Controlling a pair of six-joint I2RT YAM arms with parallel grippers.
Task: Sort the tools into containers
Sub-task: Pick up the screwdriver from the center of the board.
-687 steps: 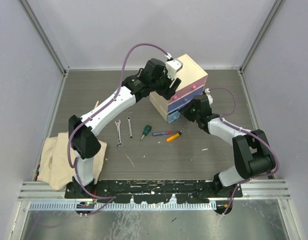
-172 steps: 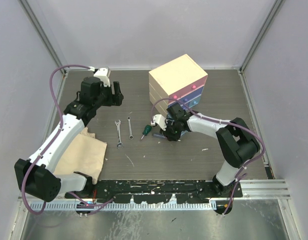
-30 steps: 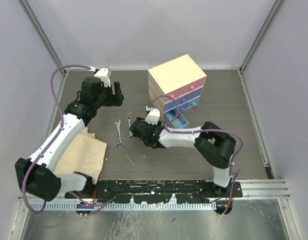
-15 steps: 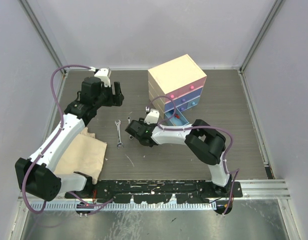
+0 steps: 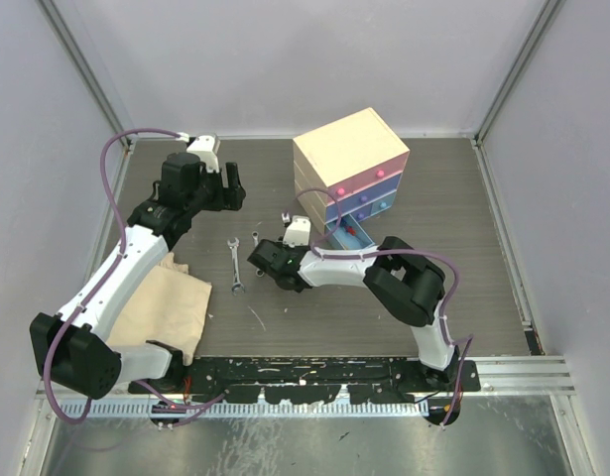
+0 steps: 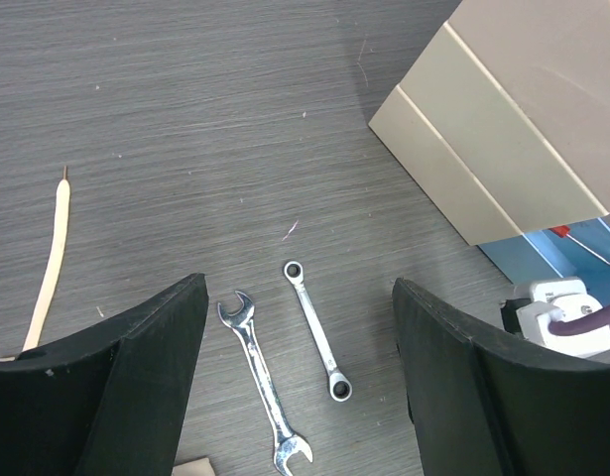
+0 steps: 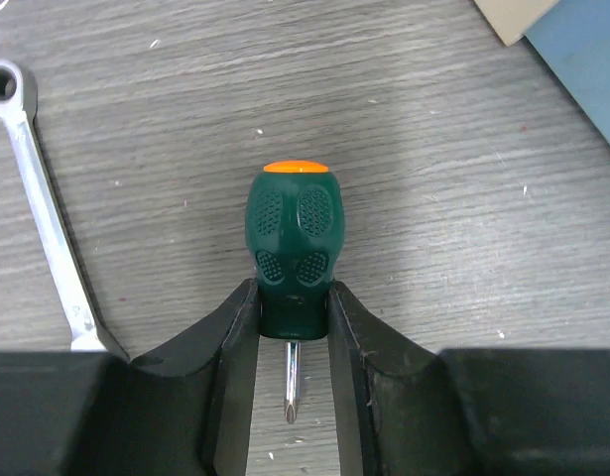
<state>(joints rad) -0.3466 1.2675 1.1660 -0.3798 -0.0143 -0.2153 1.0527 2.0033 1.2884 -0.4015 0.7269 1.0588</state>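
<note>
Left arm [image 5: 121, 273]: raised, extended toward the far left. Left gripper [image 6: 300, 288]: tilted nearer level than down, jaws wide apart, nothing between them. Right arm [image 5: 404, 283]: folded low, forearm stretched leftward. Right gripper [image 7: 293, 307]: down at the worktop [image 5: 314, 322], jaws pinched on the neck of the green screwdriver [image 7: 292, 238].

White arms [image 5: 116, 278], black hands [image 6: 300, 288] [image 7: 292, 297], purple cables [image 5: 136, 130]
</note>
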